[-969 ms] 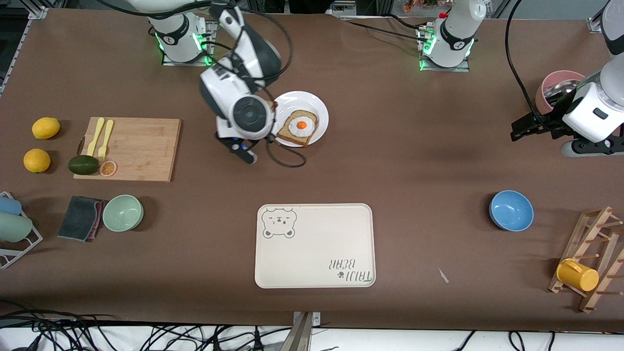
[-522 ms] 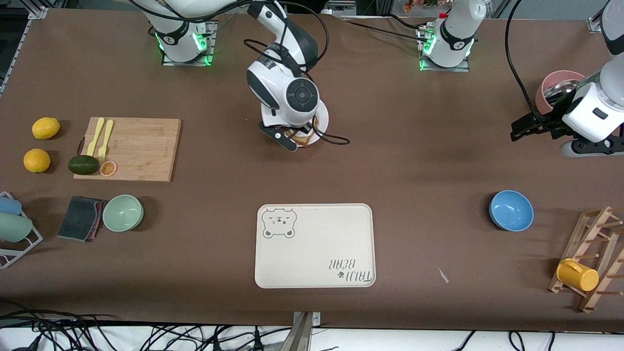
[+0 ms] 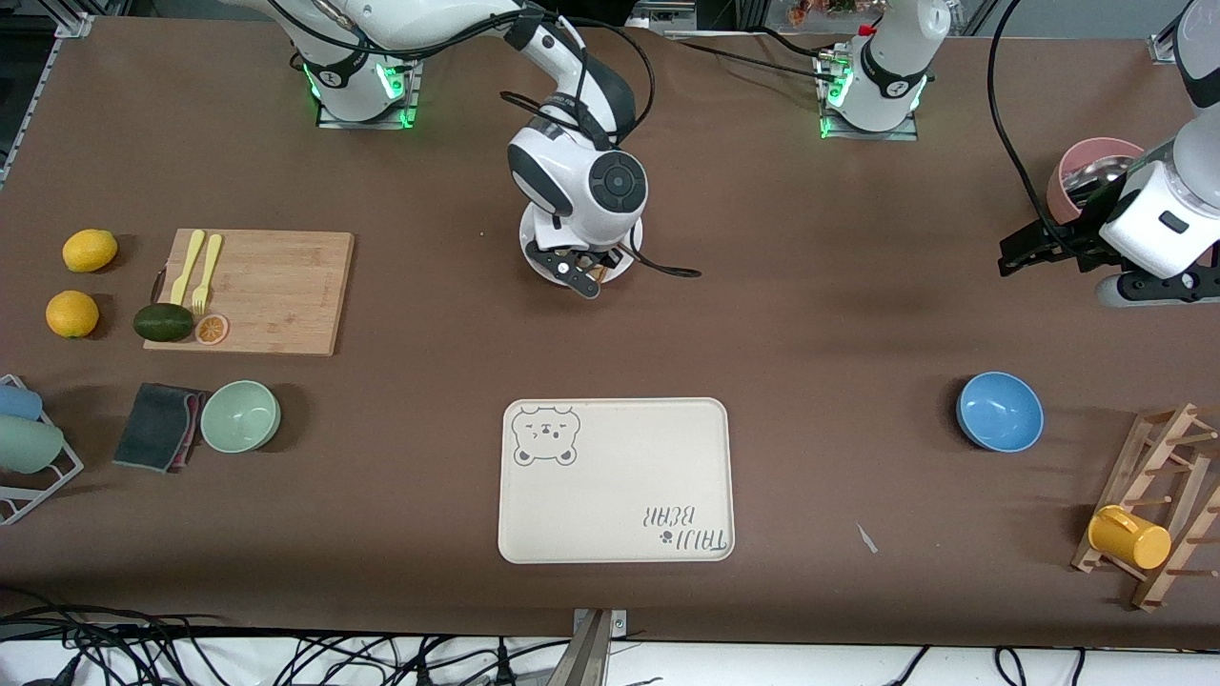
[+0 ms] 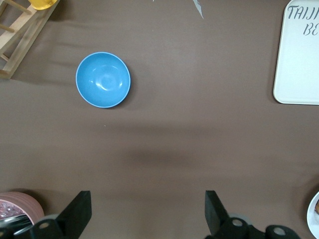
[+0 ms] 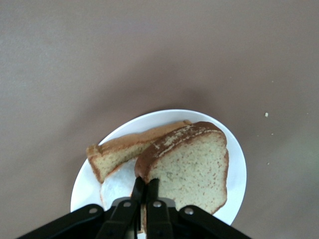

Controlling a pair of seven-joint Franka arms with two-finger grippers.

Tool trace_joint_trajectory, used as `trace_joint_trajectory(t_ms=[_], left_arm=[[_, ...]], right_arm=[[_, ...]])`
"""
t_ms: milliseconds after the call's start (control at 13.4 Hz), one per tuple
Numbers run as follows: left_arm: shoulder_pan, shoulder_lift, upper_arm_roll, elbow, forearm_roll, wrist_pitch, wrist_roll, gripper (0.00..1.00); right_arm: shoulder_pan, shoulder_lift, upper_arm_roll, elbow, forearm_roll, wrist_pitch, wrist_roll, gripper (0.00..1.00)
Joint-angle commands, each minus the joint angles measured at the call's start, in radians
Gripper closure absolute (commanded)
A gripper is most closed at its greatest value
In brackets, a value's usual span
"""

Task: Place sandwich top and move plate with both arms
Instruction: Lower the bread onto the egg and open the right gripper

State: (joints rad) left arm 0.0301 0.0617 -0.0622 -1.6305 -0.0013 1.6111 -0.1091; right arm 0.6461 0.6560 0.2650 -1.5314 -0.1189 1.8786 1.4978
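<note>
A brown mat covers the long table point(image 3: 839, 314), with cables bunched along its edge nearest the front camera and the two green-lit arm bases standing at the farther edge. The right gripper point(image 5: 145, 191) hangs over the plate point(image 5: 238, 174), its fingers pinched narrow on the edge of the sandwich top point(image 5: 192, 167), which lies over the toast slice point(image 5: 117, 152) on that plate; from the front the arm's wrist hides nearly all of the plate. The left gripper point(image 4: 147, 211) waits with fingers spread wide and empty above bare mat toward the left arm's end, near a pink bowl point(image 3: 1087, 167). The blue bowl point(image 3: 999, 411) sits nearer the front camera than it, beside a wooden rack point(image 3: 1158, 505) carrying a yellow cup point(image 3: 1128, 537). The cream bear tray point(image 3: 616, 480) lies mid-table, nearer the camera than the plate. Toward the right arm's end are a cutting board point(image 3: 276, 291) with yellow cutlery point(image 3: 198, 267), an avocado point(image 3: 163, 322), two lemons point(image 3: 90, 250), a green bowl point(image 3: 239, 415) and a dark cloth point(image 3: 157, 425).
</note>
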Motion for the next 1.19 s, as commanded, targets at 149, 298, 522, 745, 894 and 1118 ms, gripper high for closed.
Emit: trace_joint_trajectory(t_ms=[149, 298, 522, 745, 894, 1118], left_arm=[[0.001, -0.002, -0.004, 0.001, 0.024, 0.006, -0.009, 0.0], [-0.001, -0.002, -0.004, 0.0, 0.023, 0.006, -0.009, 0.0], [-0.001, -0.002, -0.005, 0.0, 0.024, 0.004, -0.011, 0.0], [-0.001, -0.002, -0.005, 0.001, 0.023, 0.004, -0.009, 0.0], [-0.001, -0.002, -0.005, 0.0, 0.023, 0.006, -0.011, 0.0], [-0.001, -0.002, -0.005, 0.0, 0.015, 0.004, -0.009, 0.0]], right_arm=[[0.017, 0.01, -0.009, 0.043, -0.019, 0.016, 0.094, 0.01], [0.01, -0.001, -0.009, 0.05, -0.019, 0.005, 0.087, 0.01], [0.0, -0.053, -0.036, 0.05, -0.021, 0.001, 0.065, 0.01], [-0.005, -0.13, -0.116, 0.05, -0.004, -0.079, -0.045, 0.01], [-0.01, -0.176, -0.182, 0.05, -0.001, -0.148, -0.181, 0.01], [-0.01, -0.223, -0.304, 0.05, 0.001, -0.24, -0.455, 0.0]])
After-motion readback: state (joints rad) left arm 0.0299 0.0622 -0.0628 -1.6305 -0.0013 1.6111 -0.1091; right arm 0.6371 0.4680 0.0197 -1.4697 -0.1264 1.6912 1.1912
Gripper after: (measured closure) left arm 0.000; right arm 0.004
